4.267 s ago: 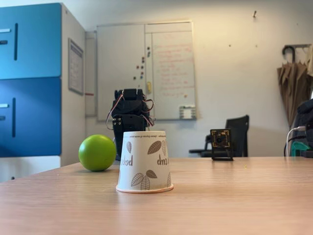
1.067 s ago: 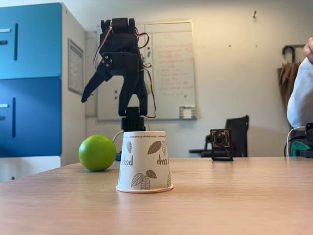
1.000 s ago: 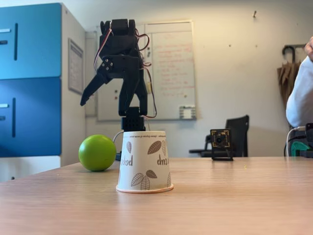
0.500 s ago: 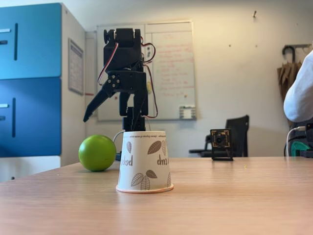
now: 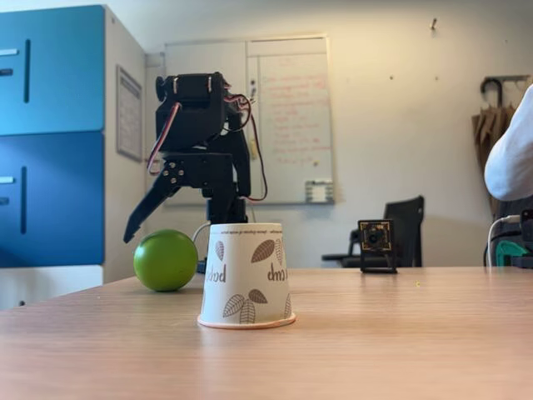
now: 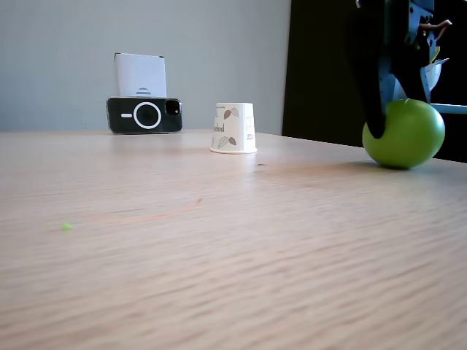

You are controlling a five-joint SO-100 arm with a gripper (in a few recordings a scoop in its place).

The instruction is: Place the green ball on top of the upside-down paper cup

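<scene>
1. Wooden table (image 5: 400,333) fronts a room with blue cabinets (image 5: 50,133), a whiteboard (image 5: 283,117) and a dark chair (image 5: 400,233); a person's sleeve (image 5: 510,158) shows at the right edge.
2. Cup (image 5: 246,275) stands rim-down on the table, near the front in one fixed view and farther back in the other (image 6: 233,128), where a phone (image 6: 144,115) is propped against a white box (image 6: 140,75) behind it.
3. Ball (image 5: 166,260) rests on the table to the left of the cup and slightly behind it, apart from it.
4. Gripper (image 5: 179,212) hangs from the black arm (image 5: 196,108) above the ball, jaws spread wide and holding nothing.
5. One finger (image 5: 143,218) slants down to the ball's upper left; the other runs down behind the cup.
6. Seen from the opposite side, a dark finger (image 6: 372,80) overlaps the ball (image 6: 408,135) on its left; whether they touch cannot be told.
</scene>
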